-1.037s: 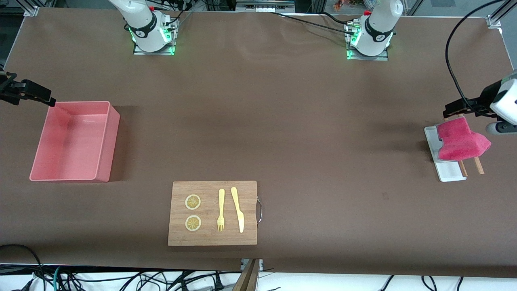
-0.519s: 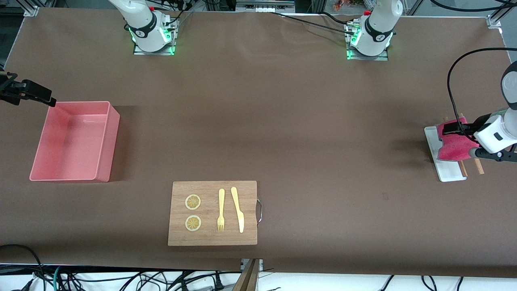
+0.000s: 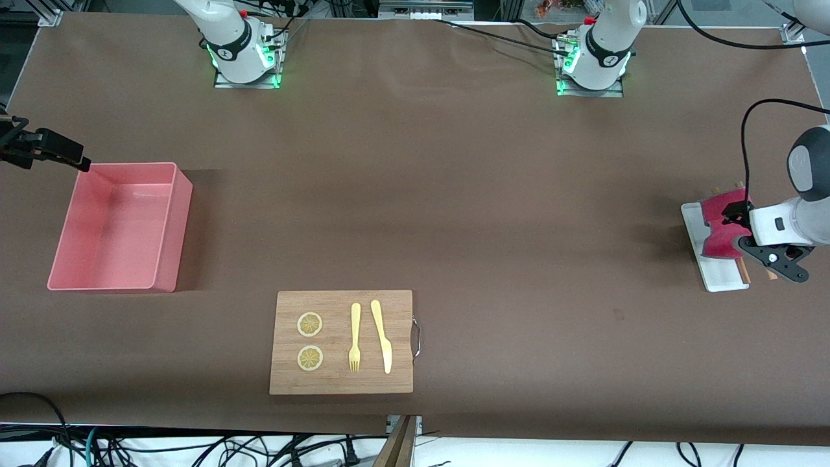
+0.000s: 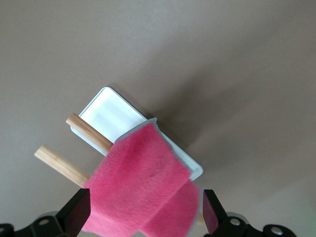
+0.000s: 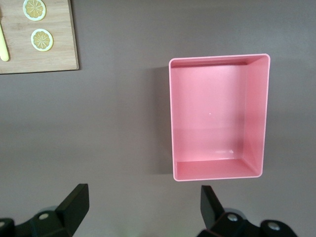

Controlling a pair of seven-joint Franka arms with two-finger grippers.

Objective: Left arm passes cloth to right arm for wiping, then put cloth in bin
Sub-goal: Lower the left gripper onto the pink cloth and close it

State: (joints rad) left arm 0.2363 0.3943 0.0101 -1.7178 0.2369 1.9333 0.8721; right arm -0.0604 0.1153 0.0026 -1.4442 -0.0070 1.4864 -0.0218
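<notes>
No readable writing; left pincer [image 4: 143, 217] open above the cloth [image 4: 143, 190].

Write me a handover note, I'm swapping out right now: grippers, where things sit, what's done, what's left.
Left gripper: open, fingers still above the cloth, not closed on it.
Right gripper: open, empty, waits beside the bin.
Cloth lies on the white tray and wooden sticks, at the left arm's end of the table.
Bin holds nothing.
Done: nothing yet.
Left: grasp, handover, wiping, binning.
</notes>
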